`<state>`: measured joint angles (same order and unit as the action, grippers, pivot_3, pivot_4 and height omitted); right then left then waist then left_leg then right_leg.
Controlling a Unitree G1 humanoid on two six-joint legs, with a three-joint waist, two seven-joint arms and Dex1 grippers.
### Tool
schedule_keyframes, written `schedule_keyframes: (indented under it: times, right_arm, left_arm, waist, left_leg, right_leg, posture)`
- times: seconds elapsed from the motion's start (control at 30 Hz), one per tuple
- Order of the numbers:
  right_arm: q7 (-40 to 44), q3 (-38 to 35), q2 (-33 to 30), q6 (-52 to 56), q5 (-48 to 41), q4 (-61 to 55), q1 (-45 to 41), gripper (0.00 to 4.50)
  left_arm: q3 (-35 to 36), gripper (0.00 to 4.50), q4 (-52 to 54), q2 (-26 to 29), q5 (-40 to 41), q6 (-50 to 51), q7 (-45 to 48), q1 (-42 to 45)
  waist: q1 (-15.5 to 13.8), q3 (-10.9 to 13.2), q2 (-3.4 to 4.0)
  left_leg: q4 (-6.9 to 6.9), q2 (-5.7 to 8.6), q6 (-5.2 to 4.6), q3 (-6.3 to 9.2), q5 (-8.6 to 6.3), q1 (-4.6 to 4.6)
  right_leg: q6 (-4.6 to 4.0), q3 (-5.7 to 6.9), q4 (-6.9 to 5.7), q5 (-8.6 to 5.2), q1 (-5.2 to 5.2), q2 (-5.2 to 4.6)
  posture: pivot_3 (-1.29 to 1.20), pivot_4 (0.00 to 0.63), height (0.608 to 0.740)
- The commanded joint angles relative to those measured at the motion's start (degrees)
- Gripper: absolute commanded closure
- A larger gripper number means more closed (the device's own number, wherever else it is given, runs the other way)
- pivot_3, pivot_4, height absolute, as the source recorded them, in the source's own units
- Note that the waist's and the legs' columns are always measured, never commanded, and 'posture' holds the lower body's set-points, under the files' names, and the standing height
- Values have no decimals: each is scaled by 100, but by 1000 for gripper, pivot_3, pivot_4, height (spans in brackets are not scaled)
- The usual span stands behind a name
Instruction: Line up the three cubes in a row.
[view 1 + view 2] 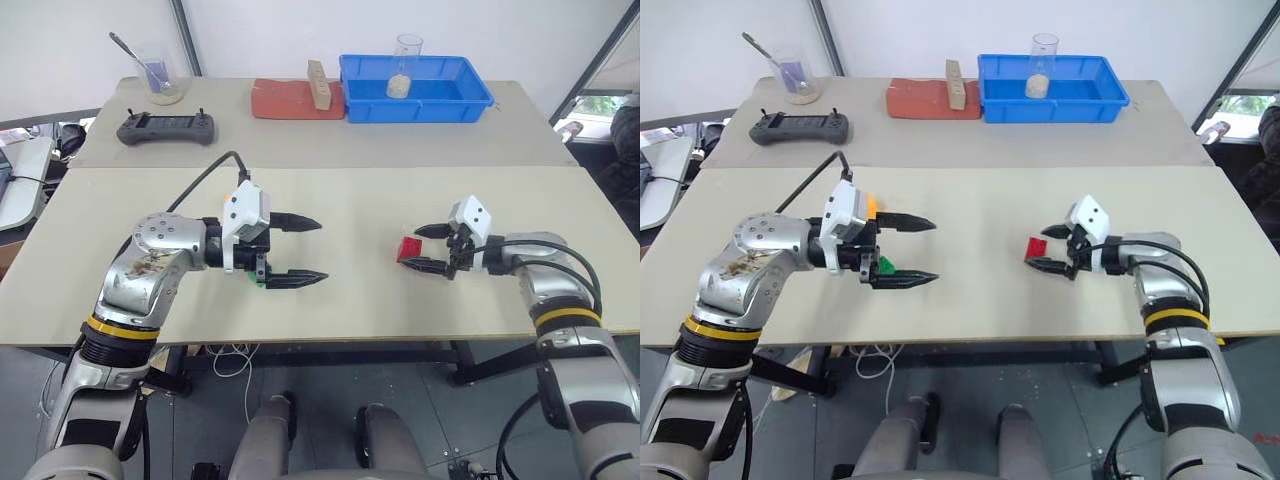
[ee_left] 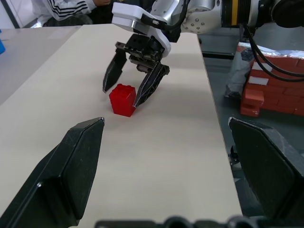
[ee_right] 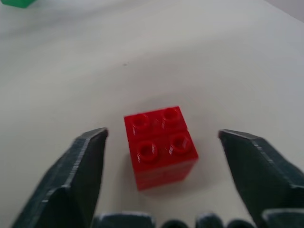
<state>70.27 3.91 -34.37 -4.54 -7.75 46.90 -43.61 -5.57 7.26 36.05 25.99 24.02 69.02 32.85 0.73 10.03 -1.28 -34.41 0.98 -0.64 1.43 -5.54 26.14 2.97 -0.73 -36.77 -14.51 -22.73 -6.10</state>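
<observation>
The red cube (image 3: 160,145) rests on the tan table (image 1: 360,200), right of centre. My right gripper (image 1: 410,247) is open around it, one finger on each side, with a gap at both sides in the right wrist view. The left wrist view looks across at that gripper and the red cube (image 2: 122,99). My left gripper (image 1: 934,251) hovers open and empty at left centre, pointing right. Behind its fingers the orange-yellow cube (image 1: 871,207) and the green cube (image 1: 885,265) peek out, both partly hidden by the hand.
On the rear table stand a blue bin (image 1: 415,100) holding a glass beaker (image 1: 404,62), a red-brown slab (image 1: 290,100) with a tan wooden block (image 1: 319,85), a black controller (image 1: 166,128) and a glass with a spoon (image 1: 160,78). Bare tabletop separates the grippers.
</observation>
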Motion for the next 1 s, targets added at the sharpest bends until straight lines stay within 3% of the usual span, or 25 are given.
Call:
schedule_keyframes:
  times: [0.03, 0.17, 0.37, 0.6, 1.0]
  right_arm:
    - [166, -53, -30, -235, 29, 98, -147, 1870]
    - [289, -75, -4, -337, 41, 140, -172, 3074]
    - [641, 44, 121, -104, -92, -750, -41, 3068]
    - [997, 526, 625, 298, -183, -1892, 196, 3068]
    - [1318, 862, 1022, -11, -21, -1081, -245, 3068]
  left_arm:
    - [183, 0, 237, 75, 99, 4, -78, -10]
    - [195, 0, 245, 71, 122, -9, -141, -16]
    - [276, 0, 399, 193, 229, -4, -92, -259]
    - [567, 0, 944, 956, 391, -126, 406, -1325]
    - [1174, 0, 1709, 1074, 473, -270, -125, -2576]
  waist:
    - [-2, 0, 0]
    - [11, 0, 1]
    - [45, 2, 3]
    - [74, 3, 6]
    - [0, 5, 8]
  left_leg:
    - [0, 1, 0, 0, 0, 0]
    - [0, 0, 0, 0, 0, -1]
    - [1, -2, 0, -1, 0, -1]
    - [9, -12, 1, 0, 0, -1]
    - [10, -37, 43, -5, -27, 1]
  right_leg:
    - [1, 0, 0, 0, 0, 0]
    - [0, 0, -1, 1, -1, 0]
    - [0, -4, -6, 1, -7, 2]
    - [-10, -7, -27, -2, -26, 12]
    - [-18, -7, -20, 0, -35, 9]
  posture:
    - [0, 150, 740]
    - [0, 150, 740]
    - [0, 150, 740]
    - [0, 150, 740]
    - [0, 150, 740]
